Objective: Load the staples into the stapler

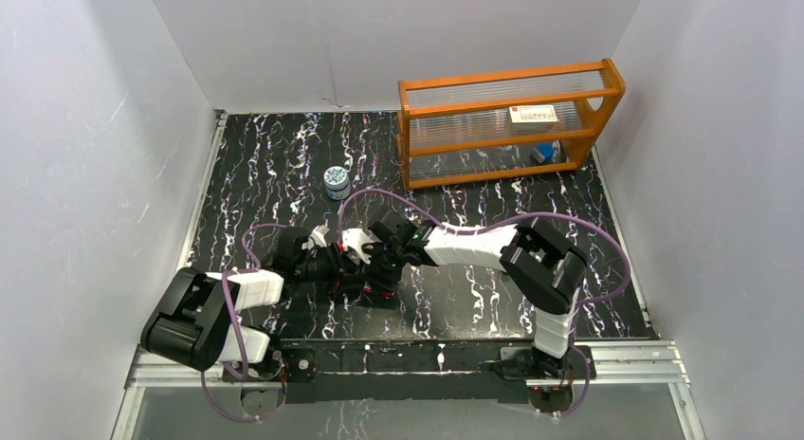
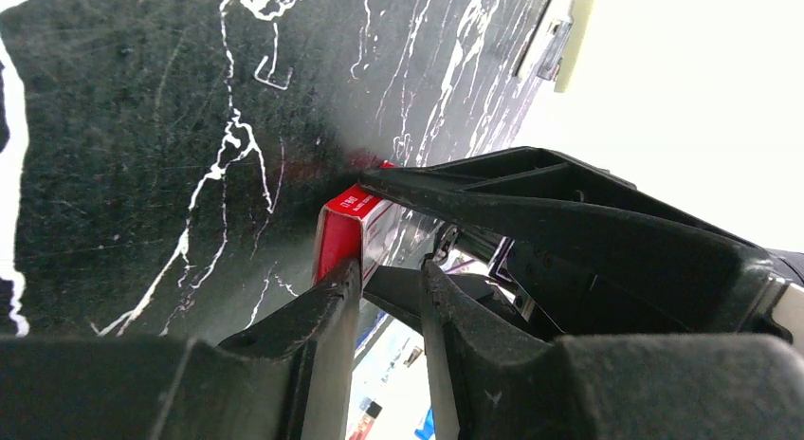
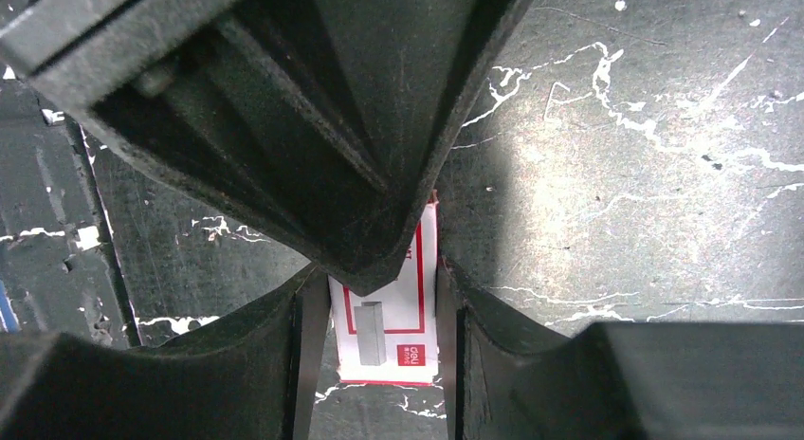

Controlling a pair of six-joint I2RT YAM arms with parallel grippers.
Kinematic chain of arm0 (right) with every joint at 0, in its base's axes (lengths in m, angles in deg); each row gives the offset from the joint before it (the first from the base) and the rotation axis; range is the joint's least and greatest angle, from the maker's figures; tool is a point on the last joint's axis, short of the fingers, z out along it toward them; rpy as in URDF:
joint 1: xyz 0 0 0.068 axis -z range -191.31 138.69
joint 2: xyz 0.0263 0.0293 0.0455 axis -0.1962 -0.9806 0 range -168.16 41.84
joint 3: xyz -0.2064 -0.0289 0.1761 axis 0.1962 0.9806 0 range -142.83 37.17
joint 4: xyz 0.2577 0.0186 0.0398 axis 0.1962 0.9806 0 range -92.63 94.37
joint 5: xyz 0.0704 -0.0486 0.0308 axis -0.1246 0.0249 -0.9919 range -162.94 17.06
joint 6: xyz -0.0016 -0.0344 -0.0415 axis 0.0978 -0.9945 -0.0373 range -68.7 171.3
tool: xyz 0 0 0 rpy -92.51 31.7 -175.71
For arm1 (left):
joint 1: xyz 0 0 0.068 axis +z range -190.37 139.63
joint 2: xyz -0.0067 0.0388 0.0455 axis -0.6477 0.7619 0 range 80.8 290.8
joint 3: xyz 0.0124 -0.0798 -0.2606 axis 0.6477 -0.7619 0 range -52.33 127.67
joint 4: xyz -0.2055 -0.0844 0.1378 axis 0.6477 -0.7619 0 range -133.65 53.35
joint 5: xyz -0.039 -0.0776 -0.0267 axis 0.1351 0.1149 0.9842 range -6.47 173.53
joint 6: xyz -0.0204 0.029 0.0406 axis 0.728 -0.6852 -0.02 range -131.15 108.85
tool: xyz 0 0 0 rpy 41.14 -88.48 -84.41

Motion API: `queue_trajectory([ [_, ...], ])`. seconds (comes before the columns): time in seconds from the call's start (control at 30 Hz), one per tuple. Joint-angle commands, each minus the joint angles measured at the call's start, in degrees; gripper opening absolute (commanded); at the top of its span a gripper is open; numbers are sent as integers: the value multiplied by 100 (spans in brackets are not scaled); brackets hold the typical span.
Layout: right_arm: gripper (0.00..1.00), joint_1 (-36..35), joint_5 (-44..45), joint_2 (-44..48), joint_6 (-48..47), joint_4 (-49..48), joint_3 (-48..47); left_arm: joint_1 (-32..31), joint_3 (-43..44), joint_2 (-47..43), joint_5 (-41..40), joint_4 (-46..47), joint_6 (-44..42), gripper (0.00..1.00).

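See the jaws of the right gripper [image 3: 377, 281] closed onto a red-and-white box [image 3: 396, 317], a finger pressed to each long side, the printed face with its grey staple-strip drawing turned up to the right wrist camera. Find the box down at the black marbled table [image 3: 616, 203], in the near half and roughly midway between the two arm bases, with a red glow mirrored in the surface beside it; cannot tell whether resting or just raised. See the jaws of the left gripper [image 2: 389, 269] set near together with only a slim gap, tips meeting the red end of the same box from the opposite side. Cannot tell whether anything is pinched there, though one fingertip [image 2: 339, 284] looks to touch that red end face. Note, from the top camera, both wrists bunched over that spot and hiding the box. Cannot make out the staples themselves, only their drawing on the box; cannot pick out the stapler among the crowded wrists either. Farther back on the right, find an orange rack [image 1: 612, 80] with ribbed clear panels standing by the wall, a small red-and-white label or carton [image 1: 533, 115] high in it and a small blue item [image 1: 543, 154] lower down. Spot a small round tin [image 1: 336, 181] alone on the table, well apart from the grippers and left of the rack.
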Motion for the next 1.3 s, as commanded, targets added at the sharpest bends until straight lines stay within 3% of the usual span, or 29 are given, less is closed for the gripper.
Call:
queue_trajectory([
  [0.0, 52, -33, -34, 18, -103, -600, -391, -106, 64, 80, 126, -53, -54, 29],
  [0.1, 54, -35, -5, 3, -87, -541, -360, -105, 74, 223, 89, -128, -133, 29],
  [0.3, 77, -30, 153, 429, -100, -451, 71, -103, 306, -56, -516, -942, -599, 35],
  [0.4, 81, -22, 194, 545, -207, -337, 279, -103, 318, -40, -487, -886, -634, 37],
  [0.57, 78, -22, 192, 643, -522, -116, 528, -105, 213, 246, -221, -437, -527, 37],
  [0.77, 75, -26, 342, 556, -785, -141, 588, -106, 124, 544, 29, 100, -298, 30],
  [0.9, 55, -33, 473, 329, -851, -42, 360, -105, 184, 593, 63, -81, -383, 25],
  [0.97, 51, -51, 625, 302, -814, -59, 336, -104, 233, 589, 63, -213, -485, 23],
  [1.27, 52, -165, 811, 460, -815, -298, 432, -104, 145, 712, 408, 312, -256, 20],
])
